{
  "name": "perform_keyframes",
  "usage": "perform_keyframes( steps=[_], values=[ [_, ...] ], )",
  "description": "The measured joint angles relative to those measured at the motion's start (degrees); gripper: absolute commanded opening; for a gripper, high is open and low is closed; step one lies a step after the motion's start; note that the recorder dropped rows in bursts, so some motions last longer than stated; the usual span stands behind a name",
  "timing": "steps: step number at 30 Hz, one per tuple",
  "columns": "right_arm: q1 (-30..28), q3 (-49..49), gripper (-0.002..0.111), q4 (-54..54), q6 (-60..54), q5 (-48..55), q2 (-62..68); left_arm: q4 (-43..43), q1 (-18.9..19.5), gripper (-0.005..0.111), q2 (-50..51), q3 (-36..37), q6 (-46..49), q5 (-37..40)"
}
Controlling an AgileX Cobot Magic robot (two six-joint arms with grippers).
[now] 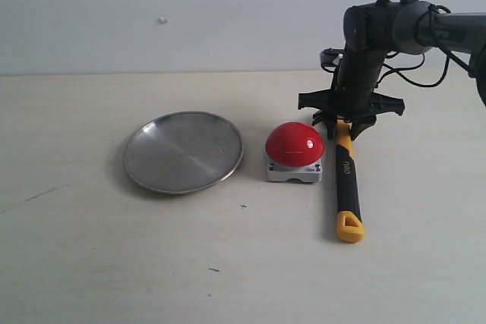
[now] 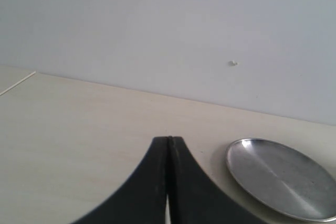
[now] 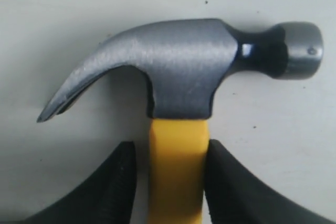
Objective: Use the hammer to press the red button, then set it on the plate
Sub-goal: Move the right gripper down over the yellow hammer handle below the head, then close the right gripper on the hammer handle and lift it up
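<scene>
Your right gripper [image 1: 343, 125] sits low over the hammer [image 1: 346, 180], jaws spread to either side of the yellow handle just below the dark steel head. One finger [image 3: 236, 187] touches the handle and the other shows a thin gap, so nothing is clamped yet. Your left gripper [image 2: 168, 145] is pressed together and holds nothing.

You'll find the hammer lying flat on the table [image 1: 114, 263], just right of the red button [image 1: 295, 144] in the exterior view, head toward the wall [image 1: 190, 13] and looped end toward the near edge. The plate [image 1: 182, 151] lies left of the button, near but not touching.

The tabletop is pale cream and matte, with a few dark scuffs [image 1: 45, 193]. Behind it the wall is plain grey-white, with one small speck [image 1: 162, 20].
</scene>
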Motion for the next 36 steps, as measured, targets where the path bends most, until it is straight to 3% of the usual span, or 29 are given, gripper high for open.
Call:
perform_keyframes(
  steps=[4, 9, 12, 14, 19, 36],
  values=[
    [-0.6, 0.0, 0.032, 2.3, -2.1, 0.1, 0.0, 0.0, 0.0, 0.0, 0.0, 0.0, 0.0, 0.0],
    [-0.6, 0.0, 0.047, 2.3, -2.3, 0.1, 0.0, 0.0, 0.0, 0.0, 0.0, 0.0, 0.0, 0.0],
    [-0.6, 0.0, 0.047, 2.3, -2.4, -0.1, 0.0, 0.0, 0.0, 0.0, 0.0, 0.0, 0.0, 0.0],
    [-0.6, 0.0, 0.043, 2.0, -2.4, -0.3, 0.0, 0.0, 0.0, 0.0, 0.0, 0.0, 0.0, 0.0],
    [-1.0, -0.3, 0.0, 1.4, -2.6, -0.1, 0.4, 0.0, 0.0, 0.0, 0.0, 0.0, 0.0, 0.0],
    [-1.8, 0.3, 0.0, 0.9, -11.1, 3.6, -4.3, 0.0, 0.0, 0.0, 0.0, 0.0, 0.0, 0.0]
  ],
)
